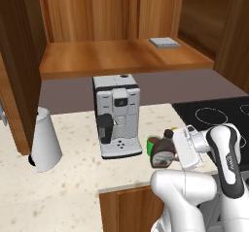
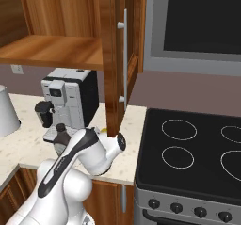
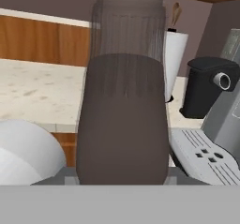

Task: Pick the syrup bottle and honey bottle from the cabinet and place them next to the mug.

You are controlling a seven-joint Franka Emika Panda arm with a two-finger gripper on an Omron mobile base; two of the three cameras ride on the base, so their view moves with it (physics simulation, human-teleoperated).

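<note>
Gripping syrup bottle (image 1: 163,153), hand (image 1: 179,151) closed.

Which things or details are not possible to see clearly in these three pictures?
- Gripper fingertips: left base view, hidden behind the syrup bottle they hold.
- Mug: left base view, mostly covered by the syrup bottle; handle not visible.
- Syrup bottle label: hand view, the bottle is too close and shows its plain side.
- Syrup bottle lower body: right base view, hidden by the arm.
</note>
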